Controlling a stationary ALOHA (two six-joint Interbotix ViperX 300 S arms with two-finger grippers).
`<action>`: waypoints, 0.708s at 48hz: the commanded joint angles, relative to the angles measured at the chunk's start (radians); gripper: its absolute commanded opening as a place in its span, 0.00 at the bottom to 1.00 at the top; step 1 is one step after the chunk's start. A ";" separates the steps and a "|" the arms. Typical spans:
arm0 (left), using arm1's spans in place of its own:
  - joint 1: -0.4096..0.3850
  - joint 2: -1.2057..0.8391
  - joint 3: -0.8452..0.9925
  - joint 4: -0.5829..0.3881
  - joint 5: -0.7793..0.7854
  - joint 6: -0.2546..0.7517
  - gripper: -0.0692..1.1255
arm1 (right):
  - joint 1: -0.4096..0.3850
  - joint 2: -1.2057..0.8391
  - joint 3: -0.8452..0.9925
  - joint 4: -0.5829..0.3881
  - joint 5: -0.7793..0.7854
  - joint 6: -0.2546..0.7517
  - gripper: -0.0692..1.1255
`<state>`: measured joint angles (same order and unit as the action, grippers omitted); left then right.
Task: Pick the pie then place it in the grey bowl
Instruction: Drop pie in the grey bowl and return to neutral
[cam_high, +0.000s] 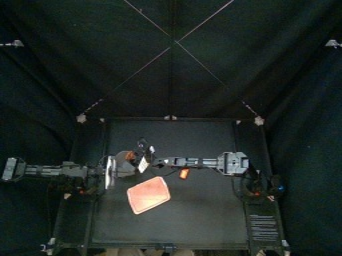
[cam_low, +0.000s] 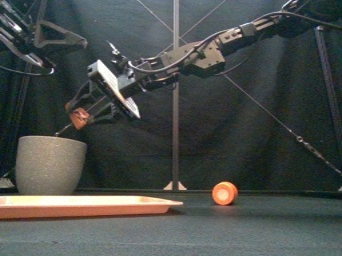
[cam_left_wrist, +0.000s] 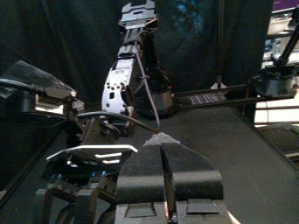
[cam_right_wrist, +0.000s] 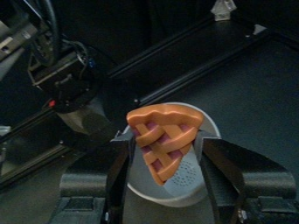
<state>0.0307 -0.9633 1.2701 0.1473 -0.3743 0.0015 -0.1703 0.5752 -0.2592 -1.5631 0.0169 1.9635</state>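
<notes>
Since the pie is clamped between the right fingers, it hangs in the air rather than on the surface. Its crust edge is uppermost and its tip points down along its long axis. From the right wrist, the pale mouth of the grey cup lies directly beyond that tip. From the front, the slice sits at about 1 o'clock of the cup's rim, clear of it. The coming move, I judge, is a short drop toward 6 o'clock and then a release, with little sideways correction.

The left fingers, pressed together on nothing, wait near the cup's 9 o'clock in the top view. A pink tray lies at the cup's 5 o'clock there. An orange round toy sits at its 3 o'clock from the front.
</notes>
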 joint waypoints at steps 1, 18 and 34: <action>-0.002 0.002 -0.026 0.002 -0.009 0.002 0.04 | -0.015 0.003 -0.060 0.021 -0.054 -0.006 0.78; -0.003 0.002 -0.026 0.003 -0.011 0.002 0.04 | -0.017 -0.040 0.002 0.023 -0.067 -0.011 0.92; -0.002 0.000 -0.023 0.000 -0.009 0.002 0.04 | -0.012 -0.377 0.417 0.011 -0.048 -0.008 0.92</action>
<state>0.0291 -0.9649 1.2701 0.1473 -0.3743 0.0031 -0.1810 0.3267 0.0798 -1.5447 -0.0368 1.9543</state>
